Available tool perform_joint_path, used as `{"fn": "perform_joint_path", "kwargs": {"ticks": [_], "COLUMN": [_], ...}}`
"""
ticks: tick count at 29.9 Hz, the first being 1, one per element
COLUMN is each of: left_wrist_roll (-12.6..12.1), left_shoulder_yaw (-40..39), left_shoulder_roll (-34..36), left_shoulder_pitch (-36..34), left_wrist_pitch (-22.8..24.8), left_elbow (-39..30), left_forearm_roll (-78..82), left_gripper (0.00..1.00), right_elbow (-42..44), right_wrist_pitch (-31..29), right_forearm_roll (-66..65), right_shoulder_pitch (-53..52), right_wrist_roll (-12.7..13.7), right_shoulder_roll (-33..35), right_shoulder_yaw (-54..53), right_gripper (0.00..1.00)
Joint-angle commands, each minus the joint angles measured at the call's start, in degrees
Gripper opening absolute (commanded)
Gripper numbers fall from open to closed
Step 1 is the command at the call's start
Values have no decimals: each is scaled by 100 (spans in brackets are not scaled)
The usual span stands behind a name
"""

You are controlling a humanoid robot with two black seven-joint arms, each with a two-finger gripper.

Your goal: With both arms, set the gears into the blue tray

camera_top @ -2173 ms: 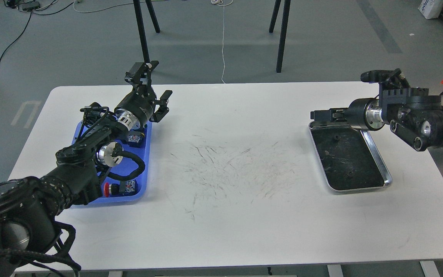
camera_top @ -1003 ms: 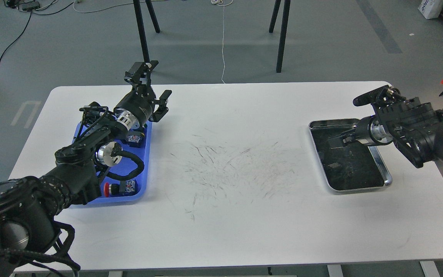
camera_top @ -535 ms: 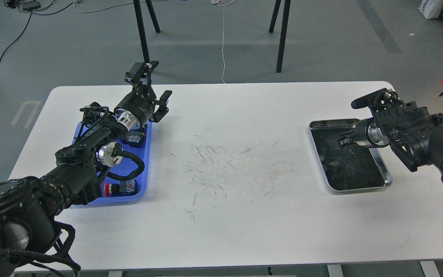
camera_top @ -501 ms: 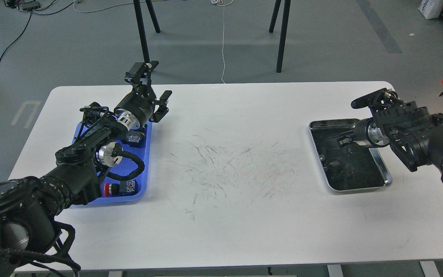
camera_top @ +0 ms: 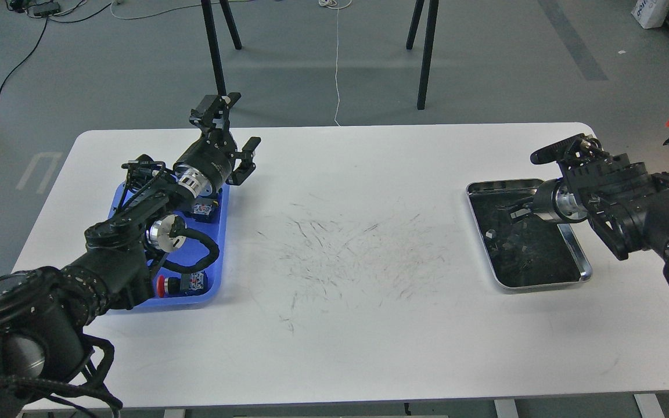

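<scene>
The blue tray [camera_top: 223, 249] lies at the table's left and my left arm crosses over most of it. My left gripper [camera_top: 231, 136] hangs above the tray's far end, its fingers spread wide with nothing between them. At the right, my right gripper [camera_top: 513, 213] points down and leftward into the far part of the steel tray [camera_top: 545, 284], low over its floor. Its dark fingers merge with the dark scratched floor, so their state does not show. I cannot pick out the gears against that floor.
A red push button [camera_top: 161, 285] and switch blocks [camera_top: 204, 209] sit in the blue tray. The white table [camera_top: 340, 325] has scuff marks in the middle. Black stand legs [camera_top: 426, 52] rise from the floor behind the far edge.
My right gripper has swung from the steel tray's far left rim down into the tray, then nearly stopped in the last half second. The left arm has barely moved.
</scene>
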State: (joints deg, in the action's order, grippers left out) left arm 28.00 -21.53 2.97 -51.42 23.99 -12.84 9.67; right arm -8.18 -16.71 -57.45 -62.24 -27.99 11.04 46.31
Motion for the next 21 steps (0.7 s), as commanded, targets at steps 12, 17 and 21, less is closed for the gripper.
{"fn": "perform_joint_path", "kwargs": {"ticks": [12,17,21], "left_wrist_roll": [0,0,0], "left_shoulder_yaw": [0,0,0], "left_shoulder_roll": [-7,2,2], "left_shoulder_pitch": [0,9,9], "left_wrist_pitch": [-8,-8,-8], "left_elbow": [-8,-8,-8], "left_forearm_roll": [8,8,17], "left_gripper": [100,100,100], "right_elbow": [545,669,669], "right_wrist_pitch": [9,9,1], "right_forearm_roll": [15,15,15], "right_shoulder_pitch": [265,327,327], "right_wrist_roll": [-1,-1,-1], "right_shoulder_roll": [-234,-278,-287], "right_shoulder_yaw": [-52,-52,-52], "right_gripper": [40,37,34]}}
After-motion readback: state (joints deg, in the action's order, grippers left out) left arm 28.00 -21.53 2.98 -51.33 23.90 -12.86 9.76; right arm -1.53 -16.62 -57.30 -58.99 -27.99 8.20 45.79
